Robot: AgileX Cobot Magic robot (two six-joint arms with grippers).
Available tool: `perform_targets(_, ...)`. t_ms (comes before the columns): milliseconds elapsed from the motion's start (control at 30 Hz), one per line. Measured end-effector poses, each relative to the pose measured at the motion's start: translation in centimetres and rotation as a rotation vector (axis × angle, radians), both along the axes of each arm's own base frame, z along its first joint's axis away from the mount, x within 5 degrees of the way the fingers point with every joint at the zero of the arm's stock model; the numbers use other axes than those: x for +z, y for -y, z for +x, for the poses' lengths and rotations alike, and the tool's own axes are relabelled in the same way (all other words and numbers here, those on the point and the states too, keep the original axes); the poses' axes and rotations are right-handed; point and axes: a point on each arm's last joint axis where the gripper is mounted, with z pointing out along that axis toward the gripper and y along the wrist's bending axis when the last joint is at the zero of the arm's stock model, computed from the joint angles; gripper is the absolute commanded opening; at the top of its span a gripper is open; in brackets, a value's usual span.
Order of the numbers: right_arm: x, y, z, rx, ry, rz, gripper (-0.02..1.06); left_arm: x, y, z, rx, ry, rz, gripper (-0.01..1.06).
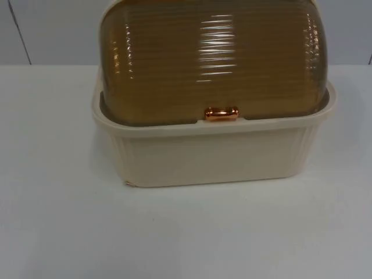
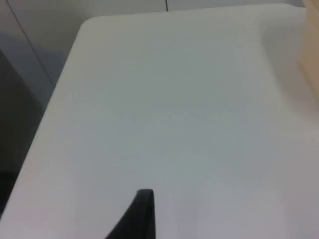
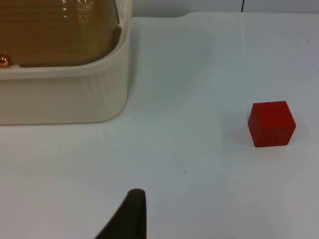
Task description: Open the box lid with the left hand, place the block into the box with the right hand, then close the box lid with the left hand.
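The left gripper (image 2: 144,209) hangs over bare white desk (image 2: 164,109) on the box's left, with a cream edge of the box (image 2: 310,64) just showing in its wrist view. One black fingertip is visible there, so whether the left gripper is spread or pressed together cannot be told.

The box (image 1: 215,154) is the landmark: a cream, ribbed tub standing on the desk (image 1: 174,232) in front of the grey partition wall (image 1: 52,29). Its lid (image 1: 212,61), a domed, ridged cover of translucent amber, sits down on the box's rim, closed. A small copper-coloured handle (image 1: 221,114) lies at the middle of the lid's front edge, touching the rim (it glints in the top view). What the box holds cannot be made out through the tinted lid.

To the right of the box, well apart from it, the red block (image 3: 271,124) rests on the desk, outside the box.

The right gripper (image 3: 132,214) hangs over the desk in front of the box's right corner (image 3: 107,94), with the block off to its side. Again a single dark fingertip shows, so the right gripper's state cannot be told either.
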Motion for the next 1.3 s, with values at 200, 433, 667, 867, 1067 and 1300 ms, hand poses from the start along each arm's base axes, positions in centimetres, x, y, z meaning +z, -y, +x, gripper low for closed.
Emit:
perform_targets(200, 0.0, 0.0, 0.0, -0.002, 0.0, 0.0, 1.05, 0.1, -0.3, 0.0, 0.018, 0.01, 0.03, 1.05)
perform_targets(433, 0.1, 0.0, 0.0, -0.022, 0.004, 0.035, 1.05, 0.3, -0.3, 0.0, 0.031, 0.019, 0.012, 1.05)
perform_targets(667, 4.3, 0.0, 0.8, -0.029, -0.009, 0.044, 1.05, 4.7, -0.4, 1.2, 0.05, 0.059, 0.002, 1.05)
perform_targets(867, 10.0, 0.3, 3.3, -0.052, 0.088, 0.027, 1.05, 10.4, -0.8, 4.5, 0.099, 0.243, -0.015, 1.05)
perform_targets(1067, 14.2, 0.6, 6.2, -0.087, 0.151, -0.012, 1.05, 13.2, -0.9, 8.4, 0.105, 0.237, -0.018, 1.05)
perform_targets(1300, 16.0, 1.1, 10.9, -0.134, 0.146, -0.055, 1.05, 12.8, -0.9, 12.7, 0.097, 0.149, -0.014, 1.05)
